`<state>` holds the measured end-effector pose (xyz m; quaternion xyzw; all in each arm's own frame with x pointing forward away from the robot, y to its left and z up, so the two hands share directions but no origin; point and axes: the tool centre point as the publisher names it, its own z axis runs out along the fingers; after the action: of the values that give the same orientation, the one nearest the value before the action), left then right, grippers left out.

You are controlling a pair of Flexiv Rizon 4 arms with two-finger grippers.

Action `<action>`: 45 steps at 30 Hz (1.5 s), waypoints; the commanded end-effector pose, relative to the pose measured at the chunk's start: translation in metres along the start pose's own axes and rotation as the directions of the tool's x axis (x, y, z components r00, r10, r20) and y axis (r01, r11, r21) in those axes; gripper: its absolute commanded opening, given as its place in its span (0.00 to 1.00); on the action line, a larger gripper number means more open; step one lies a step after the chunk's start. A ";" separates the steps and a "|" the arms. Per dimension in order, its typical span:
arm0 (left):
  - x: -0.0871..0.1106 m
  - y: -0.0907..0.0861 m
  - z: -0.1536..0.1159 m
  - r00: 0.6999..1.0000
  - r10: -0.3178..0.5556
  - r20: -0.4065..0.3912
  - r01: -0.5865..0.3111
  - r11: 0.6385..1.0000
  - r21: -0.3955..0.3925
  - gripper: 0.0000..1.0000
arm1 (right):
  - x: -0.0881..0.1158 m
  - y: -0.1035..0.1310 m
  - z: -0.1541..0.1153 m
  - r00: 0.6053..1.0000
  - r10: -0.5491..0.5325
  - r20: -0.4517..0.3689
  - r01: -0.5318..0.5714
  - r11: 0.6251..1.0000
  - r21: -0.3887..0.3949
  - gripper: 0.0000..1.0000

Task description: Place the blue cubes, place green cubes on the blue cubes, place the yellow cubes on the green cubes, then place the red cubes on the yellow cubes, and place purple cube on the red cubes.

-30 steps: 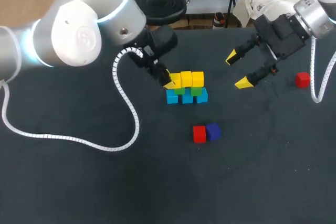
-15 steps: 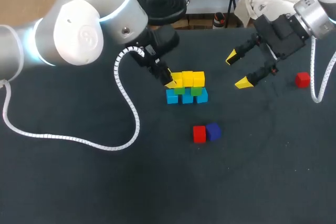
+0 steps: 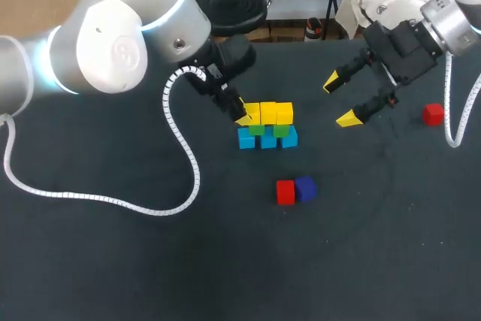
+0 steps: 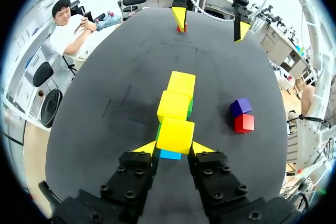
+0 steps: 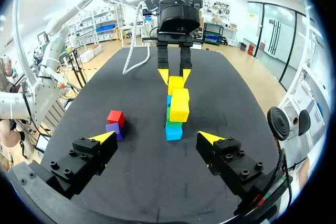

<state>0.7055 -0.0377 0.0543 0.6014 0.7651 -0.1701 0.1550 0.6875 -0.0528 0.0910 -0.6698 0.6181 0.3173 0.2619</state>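
Table [image 3: 90, 261]: a dark top that carries every cube.
Red cube [image 3: 285, 192]: loose on the table on the robot's side of the cube wall, a little apart from it.
Purple cube [image 3: 305, 188]: touching that red cube's side; I'd say both are parked there because their layers come last.
Cube wall: blue cubes [image 3: 268, 140] in a row on the table, green cubes [image 3: 281, 131] on them, and yellow cubes [image 3: 275, 113] along the top.
End yellow cube [image 4: 175, 135]: at the wall's left end, level with the top row and touching its yellow neighbour.
Left hand [image 4: 174, 148]: at the wall's left end, clamped on the end yellow cube with one yellow tip on each side. It grips low on the cube, probably so the cube sits square before it lets go.
Right hand [image 3: 340, 99]: off the wall's right end, well apart from it and raised. Its fingers are spread wide and hold nothing, apparently kept out of the left arm's way.
Second red cube [image 3: 432, 114]: farther from the wall than the right hand, alone on the table and handy for that hand.
Stage: the yellow layer looks about finished; red and purple are not yet placed.
Risk: a crooked release could nudge the top row off the green cubes.
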 end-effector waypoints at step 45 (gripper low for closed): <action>-0.002 0.004 0.005 1.000 -0.015 -0.018 0.014 1.000 -0.014 0.00 | 0.000 0.000 0.000 1.000 -0.001 0.001 0.001 1.000 0.000 1.00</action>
<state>0.7081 -0.0395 0.0503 0.5962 0.7713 -0.1615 0.1533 0.6875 -0.0528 0.0910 -0.6698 0.6181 0.3173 0.2619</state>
